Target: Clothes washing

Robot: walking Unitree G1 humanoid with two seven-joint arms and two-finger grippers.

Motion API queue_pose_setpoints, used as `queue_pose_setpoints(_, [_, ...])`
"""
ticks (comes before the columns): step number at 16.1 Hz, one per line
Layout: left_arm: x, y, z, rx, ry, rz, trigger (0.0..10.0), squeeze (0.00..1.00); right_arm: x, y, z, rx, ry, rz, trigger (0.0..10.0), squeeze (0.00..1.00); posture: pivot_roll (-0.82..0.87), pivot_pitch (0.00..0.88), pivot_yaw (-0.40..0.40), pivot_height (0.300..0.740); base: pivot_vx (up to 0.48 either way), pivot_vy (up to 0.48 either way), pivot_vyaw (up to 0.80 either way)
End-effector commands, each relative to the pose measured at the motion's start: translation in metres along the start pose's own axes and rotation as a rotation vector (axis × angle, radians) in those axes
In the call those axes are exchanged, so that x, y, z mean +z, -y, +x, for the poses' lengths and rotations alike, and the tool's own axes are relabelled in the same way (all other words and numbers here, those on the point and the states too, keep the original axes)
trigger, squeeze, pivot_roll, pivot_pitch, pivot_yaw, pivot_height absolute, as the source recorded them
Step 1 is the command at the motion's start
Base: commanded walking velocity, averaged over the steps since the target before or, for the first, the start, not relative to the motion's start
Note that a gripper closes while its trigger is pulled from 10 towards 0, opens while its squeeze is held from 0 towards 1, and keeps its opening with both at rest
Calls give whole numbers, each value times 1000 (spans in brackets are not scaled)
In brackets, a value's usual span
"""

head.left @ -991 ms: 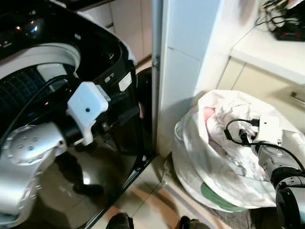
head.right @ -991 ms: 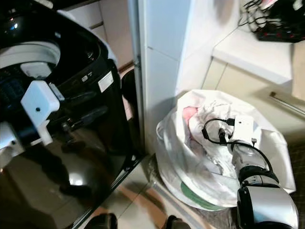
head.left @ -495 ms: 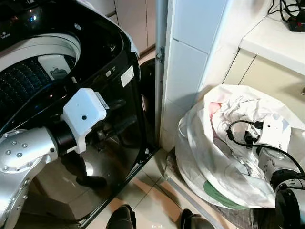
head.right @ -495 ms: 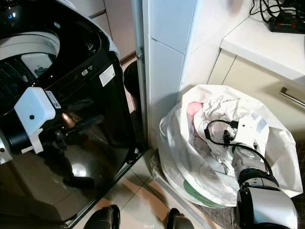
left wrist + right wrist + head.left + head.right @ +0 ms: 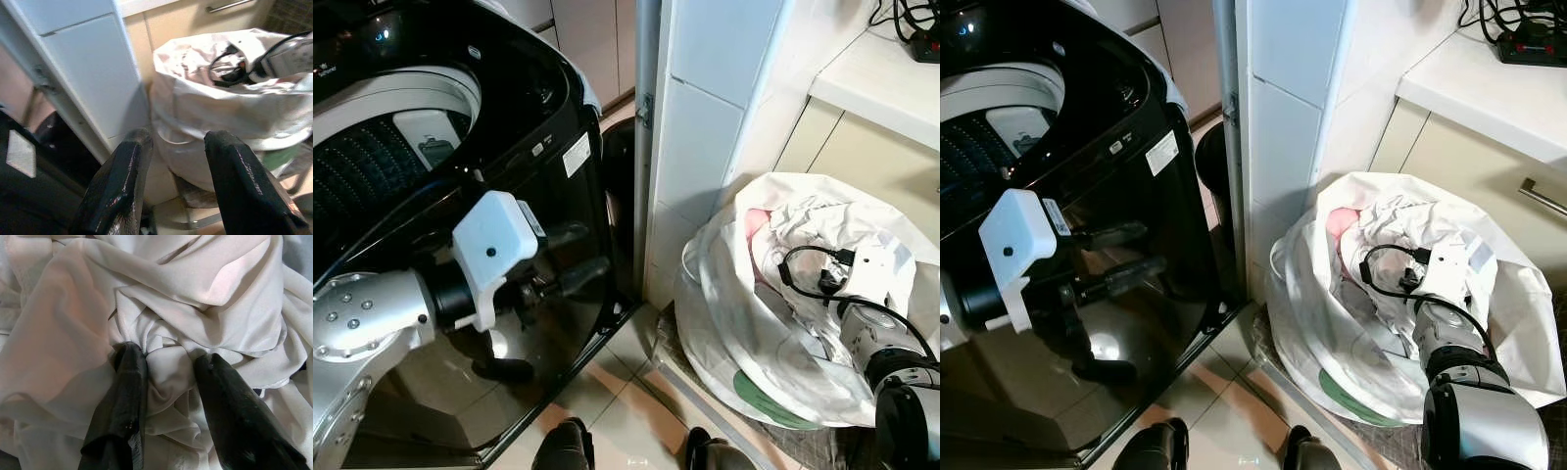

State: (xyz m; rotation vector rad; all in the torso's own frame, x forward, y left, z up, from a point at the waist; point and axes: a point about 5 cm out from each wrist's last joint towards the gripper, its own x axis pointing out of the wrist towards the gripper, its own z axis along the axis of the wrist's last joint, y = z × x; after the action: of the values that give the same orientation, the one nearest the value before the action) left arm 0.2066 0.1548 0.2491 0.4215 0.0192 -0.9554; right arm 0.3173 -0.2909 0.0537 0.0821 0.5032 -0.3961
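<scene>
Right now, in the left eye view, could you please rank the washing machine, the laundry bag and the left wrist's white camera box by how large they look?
1. Washing machine, largest.
2. Laundry bag.
3. Camera box, smallest, though it sits nearest the camera, so it looks bigger than it is.

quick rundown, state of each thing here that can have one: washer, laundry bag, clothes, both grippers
washing machine: lid up, drum open
laundry bag: mouth open, standing on the floor beside the tiled pillar
white clothes: crumpled, inside the bag
right gripper: down in the bag, fingers open, tips pressed into a fold of cloth
left gripper: open, holding nothing, held in front of the washer
</scene>
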Motion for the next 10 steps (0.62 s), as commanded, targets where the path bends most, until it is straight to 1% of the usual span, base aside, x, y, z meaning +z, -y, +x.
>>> queue_pose_setpoints(1, [1,3,-2,-24,-4,-10,10000,0,-5,1,0,-4,-16,21,0,0,368,213,59,740,0,0,0])
queue_pose_setpoints(6, [-2,2,2,-29,4,-33,10000,0,-3,1,0,5,-5,33,0,0,346,192,58,740,0,0,0])
queue_pose_setpoints(8, [-3,-3,7,16,41,-61,10000,0,9,-2,1,17,44,63,0,0,314,174,43,740,0,0,0])
queue_pose_setpoints(10, [-6,-12,11,85,87,-111,10000,0,28,-9,1,54,128,127,0,0,278,162,31,740,0,0,0])
